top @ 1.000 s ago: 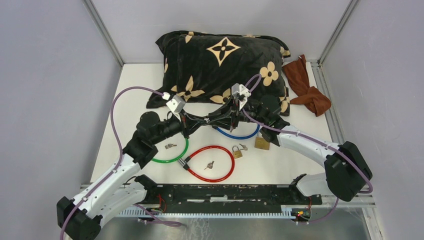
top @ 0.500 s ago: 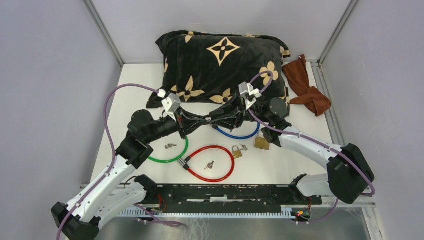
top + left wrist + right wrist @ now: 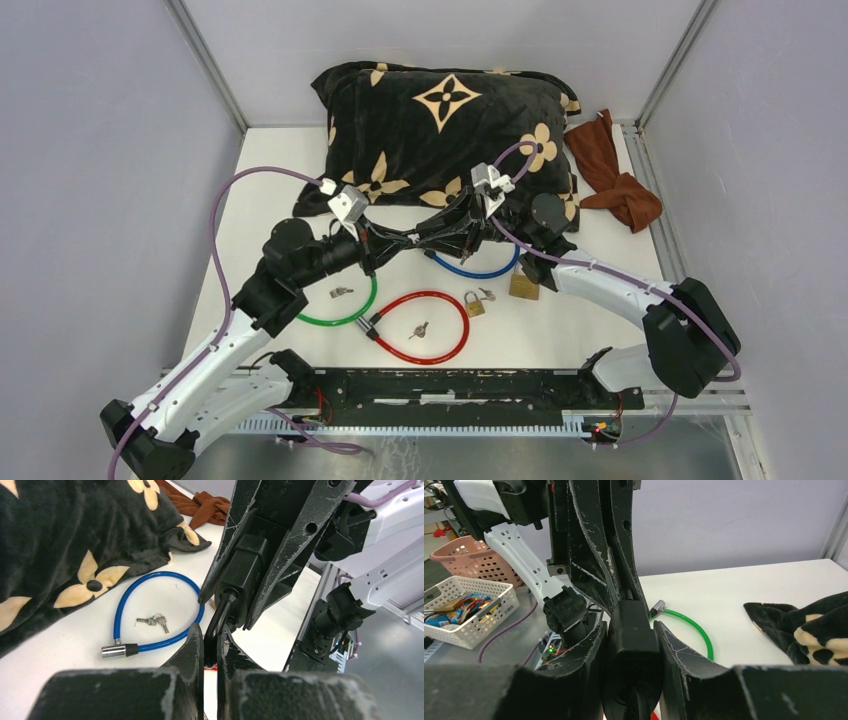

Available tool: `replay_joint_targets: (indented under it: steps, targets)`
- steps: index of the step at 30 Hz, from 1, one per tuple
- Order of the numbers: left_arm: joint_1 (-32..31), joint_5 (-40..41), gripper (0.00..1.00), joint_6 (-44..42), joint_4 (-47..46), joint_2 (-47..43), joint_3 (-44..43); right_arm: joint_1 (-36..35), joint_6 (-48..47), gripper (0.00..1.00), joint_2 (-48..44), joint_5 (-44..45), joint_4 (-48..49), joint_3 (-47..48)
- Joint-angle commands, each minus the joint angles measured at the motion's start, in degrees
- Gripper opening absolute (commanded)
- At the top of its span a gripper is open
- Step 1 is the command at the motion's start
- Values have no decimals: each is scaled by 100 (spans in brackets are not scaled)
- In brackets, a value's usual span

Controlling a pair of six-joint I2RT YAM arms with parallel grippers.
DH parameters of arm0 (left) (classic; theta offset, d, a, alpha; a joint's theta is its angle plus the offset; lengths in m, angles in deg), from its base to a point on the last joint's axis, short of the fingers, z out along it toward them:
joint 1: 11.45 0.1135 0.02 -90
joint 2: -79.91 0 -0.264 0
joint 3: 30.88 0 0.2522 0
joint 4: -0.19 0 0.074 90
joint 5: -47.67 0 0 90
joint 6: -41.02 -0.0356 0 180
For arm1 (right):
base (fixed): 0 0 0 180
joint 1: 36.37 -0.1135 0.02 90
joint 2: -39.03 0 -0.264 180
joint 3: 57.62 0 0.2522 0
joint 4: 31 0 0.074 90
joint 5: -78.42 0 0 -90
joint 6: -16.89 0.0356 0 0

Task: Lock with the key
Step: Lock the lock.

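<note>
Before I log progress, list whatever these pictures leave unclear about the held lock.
Left wrist view: left gripper pinches a black stem entering the lock; the grip hides whether it's the key.
Right wrist view: right gripper covers the lock, bottom edge crops it.
Top view: too small, dark.

Black lock body (image 3: 245, 572) — blocky, tilted, in mid-air — with a black stem (image 3: 222, 611) seated in one end.
</note>
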Motion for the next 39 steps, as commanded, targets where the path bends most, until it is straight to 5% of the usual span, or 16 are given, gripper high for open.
replay_joint_targets:
  steps: [1,16,29,39]
  targets:
    - [-888,-1953,2,723,-2275,519,-718,-929,-513,0,643,268,-389,142]
    - [-1504,-1989,2,1199,-2981,672,-182,-1170,-576,0,1096,367,-533,757]
    - [-1818,-2027,2,796,-2631,758,-285,-1095,-611,0,1000,227,-469,567]
    - [-496,-1846,2,1060,-2050,-149,272,-738,-1092,0,465,167,-1420,292]
